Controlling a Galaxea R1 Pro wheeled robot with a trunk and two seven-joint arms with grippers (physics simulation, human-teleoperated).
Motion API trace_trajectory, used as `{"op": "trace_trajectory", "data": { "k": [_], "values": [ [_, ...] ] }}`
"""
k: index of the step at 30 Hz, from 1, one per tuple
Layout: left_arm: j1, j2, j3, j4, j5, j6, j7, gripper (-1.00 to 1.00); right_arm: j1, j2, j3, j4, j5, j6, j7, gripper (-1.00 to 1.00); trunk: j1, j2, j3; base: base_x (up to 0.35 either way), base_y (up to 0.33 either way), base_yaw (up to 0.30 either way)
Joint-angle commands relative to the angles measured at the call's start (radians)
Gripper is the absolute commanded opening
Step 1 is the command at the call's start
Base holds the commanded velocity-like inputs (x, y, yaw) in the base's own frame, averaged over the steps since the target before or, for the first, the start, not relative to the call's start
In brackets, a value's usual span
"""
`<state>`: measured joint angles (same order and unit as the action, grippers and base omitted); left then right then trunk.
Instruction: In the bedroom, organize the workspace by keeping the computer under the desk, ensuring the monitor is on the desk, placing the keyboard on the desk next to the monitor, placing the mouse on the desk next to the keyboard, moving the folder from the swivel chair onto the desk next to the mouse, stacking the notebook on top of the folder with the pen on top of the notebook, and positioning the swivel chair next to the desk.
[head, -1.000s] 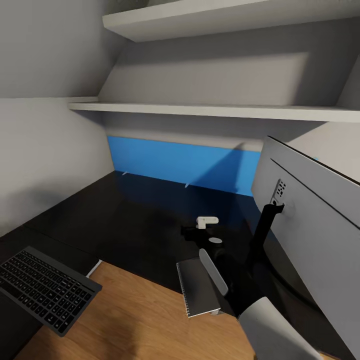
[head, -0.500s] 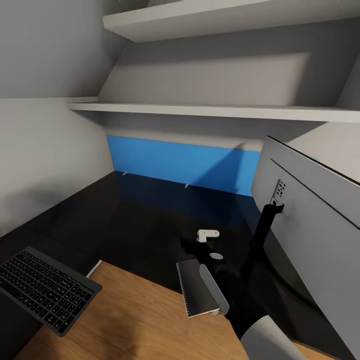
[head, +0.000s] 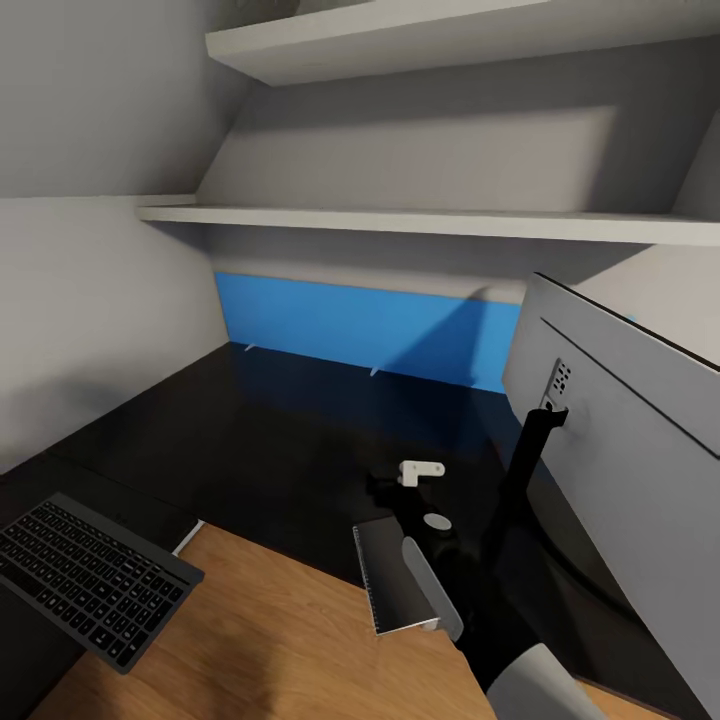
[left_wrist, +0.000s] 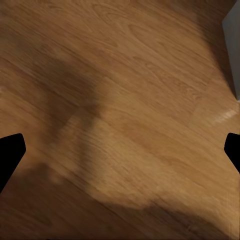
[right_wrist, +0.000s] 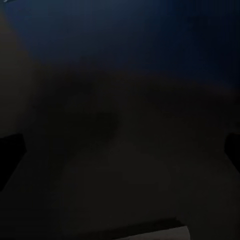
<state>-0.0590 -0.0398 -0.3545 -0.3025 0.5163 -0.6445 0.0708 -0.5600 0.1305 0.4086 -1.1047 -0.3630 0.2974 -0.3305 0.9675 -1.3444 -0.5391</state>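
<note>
glossy black desk (head: 260, 450): monitor (head: 620, 440) stands on it, notebook (head: 395, 585) at front edge, keyboard (head: 85, 580) possibly overhanging.

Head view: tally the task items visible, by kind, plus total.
keyboard: 1
monitor: 1
notebook: 1
desk: 1
Total: 4
</note>
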Motion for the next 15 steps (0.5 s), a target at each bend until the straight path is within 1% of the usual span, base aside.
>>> {"op": "trace_trajectory", "data": {
  "k": [1, 4, 5, 12, 15],
  "values": [
    [-0.001, 0.001, -0.008, 0.0, 0.004, -0.004, 0.007, 1.0, -0.001, -0.003, 0.002, -0.003, -0.008, 0.002, -0.008, 1.0, 0.0, -0.001, -0.001, 0.0, 0.0, 0.0],
    [-0.001, 0.002, -0.008, 0.0, 0.003, -0.004, 0.007, 1.0, 0.0, -0.015, 0.003, -0.006, -0.008, 0.0, -0.008, 1.0, 0.0, -0.001, -0.001, 0.0, 0.0, 0.004],
    [-0.001, 0.002, -0.009, 0.001, 0.001, -0.001, 0.007, 1.0, 0.003, -0.033, 0.005, -0.007, -0.008, -0.005, -0.009, 1.0, 0.0, -0.001, -0.001, 0.0, 0.0, 0.237],
    [-0.001, 0.003, -0.009, 0.002, 0.001, 0.0, 0.007, 1.0, 0.011, -0.035, 0.005, -0.007, -0.008, -0.009, -0.008, 1.0, 0.0, -0.001, -0.004, -0.001, 0.0, 0.254],
    [-0.001, 0.003, -0.009, 0.001, 0.001, 0.002, 0.007, 1.0, 0.012, -0.035, 0.006, -0.007, -0.008, -0.01, -0.007, 1.0, 0.0, -0.001, -0.005, -0.062, -0.006, 0.264]
  ]
}}
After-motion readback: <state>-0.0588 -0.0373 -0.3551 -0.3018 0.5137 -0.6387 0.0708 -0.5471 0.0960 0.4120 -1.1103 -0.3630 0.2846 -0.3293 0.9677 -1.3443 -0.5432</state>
